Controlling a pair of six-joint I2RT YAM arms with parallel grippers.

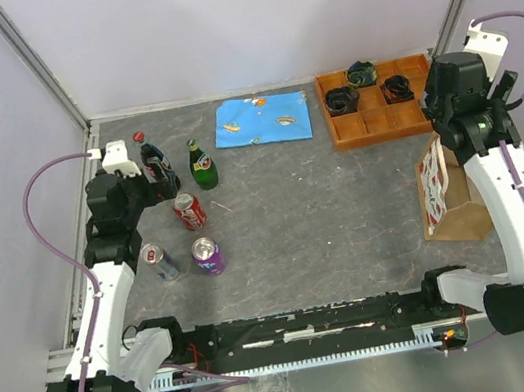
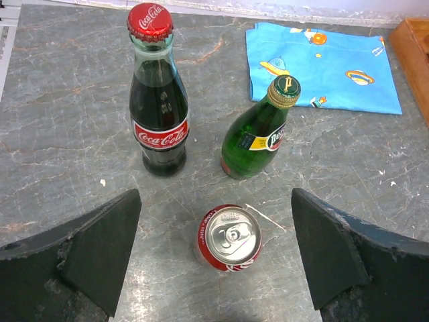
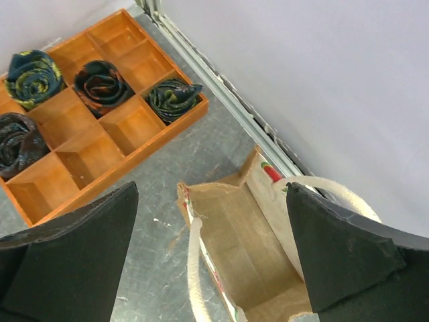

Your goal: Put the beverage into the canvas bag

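Grey marbled table (image 1: 315, 207) carries everything, and I judge the task barely begun. At its right edge stands the small tan-brown canvas bag with white rope handles (image 1: 450, 198), upright with its mouth open. What I can see of its inside from the right wrist holds nothing. My right gripper (image 3: 211, 194) hangs above that mouth, jaws wide and empty.

Behind the bag sits an orange wooden compartment tray (image 1: 375, 100), and a blue printed cloth (image 1: 262, 120) lies to its left.

The drinks stand well apart from the bag, at the far left:
- a dark cola glass bottle with a red cap (image 2: 159, 114)
- a green glass bottle (image 2: 258, 137)
- a red can (image 2: 229, 238)
- a silver-blue can (image 1: 160, 262)
- a purple can (image 1: 208, 256)

My left gripper (image 2: 216, 208) hovers above this group, jaws wide, gripping nothing. Grasping a beverage, carrying it across and lowering it in are all left to do.
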